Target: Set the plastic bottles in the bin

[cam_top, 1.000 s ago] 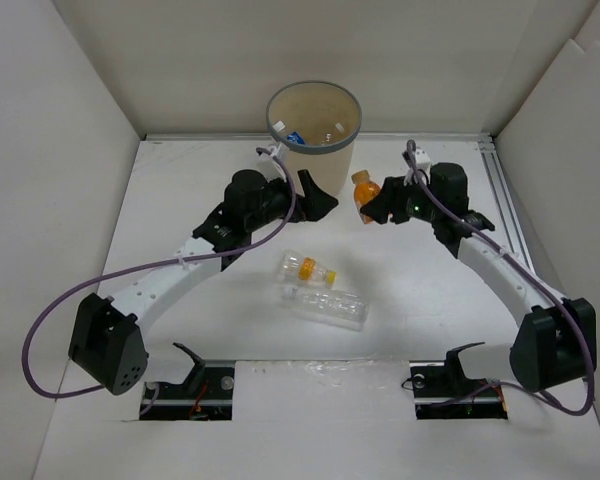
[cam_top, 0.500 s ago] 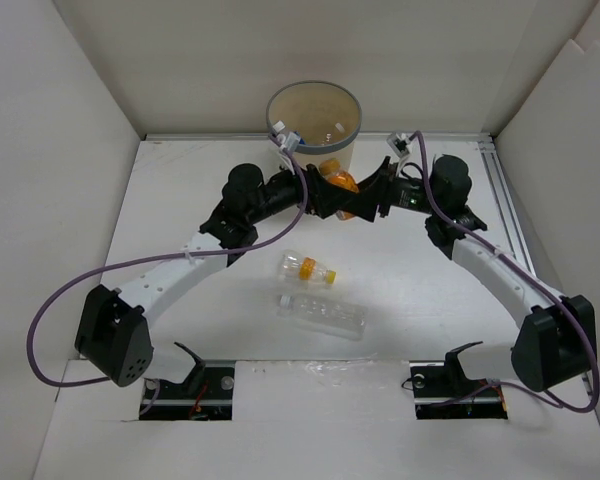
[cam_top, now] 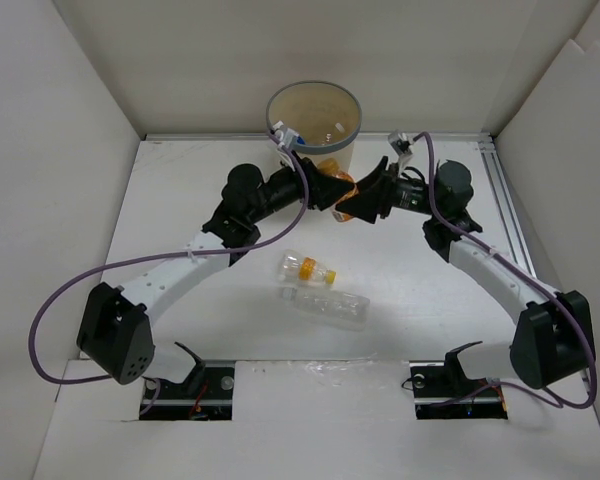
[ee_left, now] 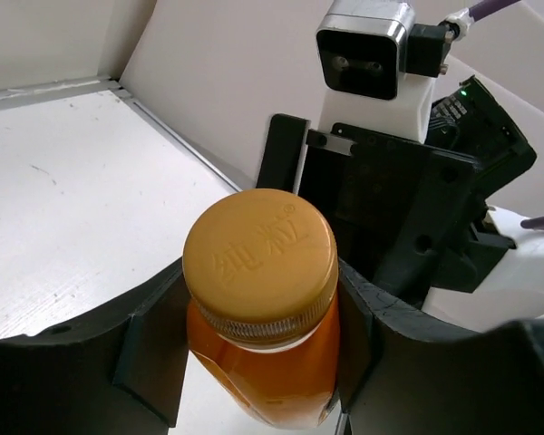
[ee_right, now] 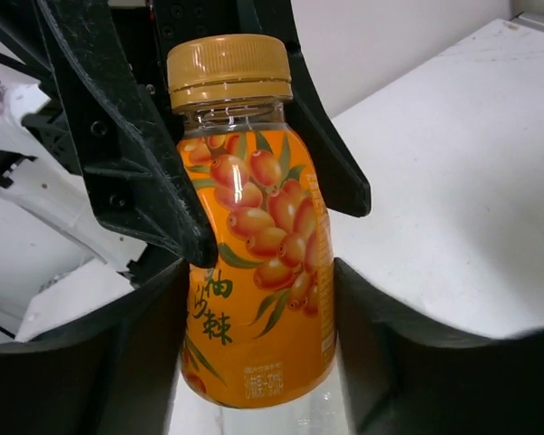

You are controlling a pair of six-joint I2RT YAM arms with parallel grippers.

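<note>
Currently: orange bottle point(ee_right: 258, 272), yellow cap, held between both arms just in front of the bin point(cam_top: 315, 100), which stands at the middle of the desk's point(cam_top: 170, 190) far edge. Its labelled body is being released by the right gripper point(ee_right: 254, 290). Fingers of the left gripper point(ee_left: 258, 272) flank its shoulder; clenched or not, cannot tell. Mid-desk, lying: small yellow-capped bottle point(cam_top: 307, 268); just nearer, larger unlabelled bottle point(cam_top: 325, 307).
</note>
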